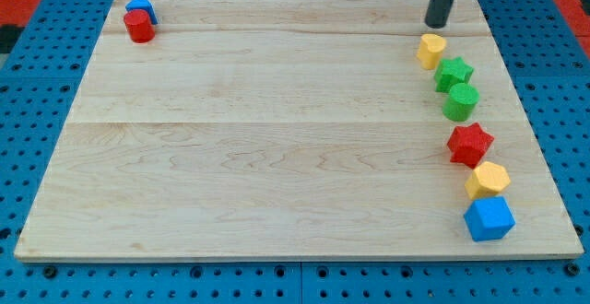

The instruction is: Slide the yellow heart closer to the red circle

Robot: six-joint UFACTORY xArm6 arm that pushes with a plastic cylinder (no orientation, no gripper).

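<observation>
The yellow heart [430,51] lies near the board's top right corner, at the head of a column of blocks. The red circle [139,26] stands far off at the top left corner, touching a blue block [140,5] just above it. My tip [435,24] rests on the board just above the yellow heart, a small gap away from it. The dark rod rises out of the view's top.
Below the heart along the right side lie a green star [454,72], a green circle [461,101], a red star [470,143], a yellow hexagon [487,181] and a blue block [489,218]. The wooden board [277,157] lies on a blue pegboard.
</observation>
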